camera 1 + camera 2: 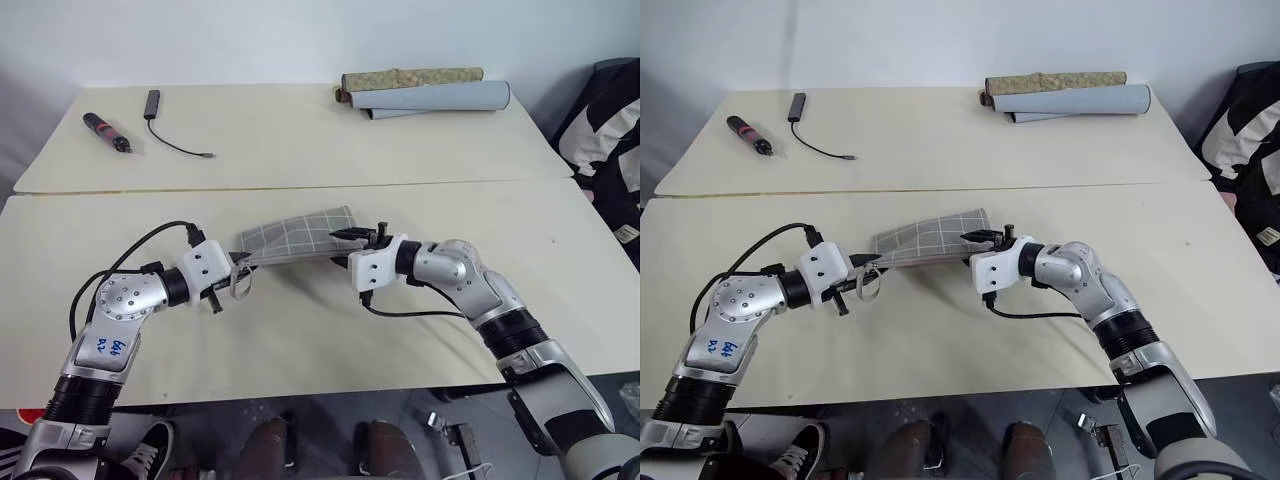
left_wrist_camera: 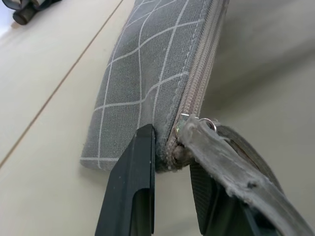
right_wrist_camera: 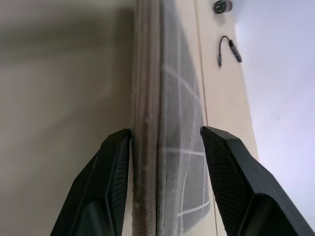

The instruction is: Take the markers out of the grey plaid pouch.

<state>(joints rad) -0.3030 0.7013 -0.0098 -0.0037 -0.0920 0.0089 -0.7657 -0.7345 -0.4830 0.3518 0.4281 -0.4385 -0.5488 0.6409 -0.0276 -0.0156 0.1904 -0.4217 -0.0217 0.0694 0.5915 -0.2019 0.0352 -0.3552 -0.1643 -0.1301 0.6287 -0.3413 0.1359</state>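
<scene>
barely started imo. the grey plaid pouch [image 1: 297, 236] is held just above the middle of the near table [image 1: 300, 340], between both arms. left gripper [image 2: 170, 157] has the pouch's 9 o'clock end pinched, jaws nearly closed on the corner by the zipper and the little ring pull [image 2: 209, 123]. right gripper [image 3: 165, 135] is at the 3 o'clock end, jaws about half open with the pouch edge sitting between them, one finger against it, the other apart. zipper looks closed, no markers out. still left: open it and fish both out. rolled mats [image 1: 425, 92] at 1 o'clock on the far table.
</scene>
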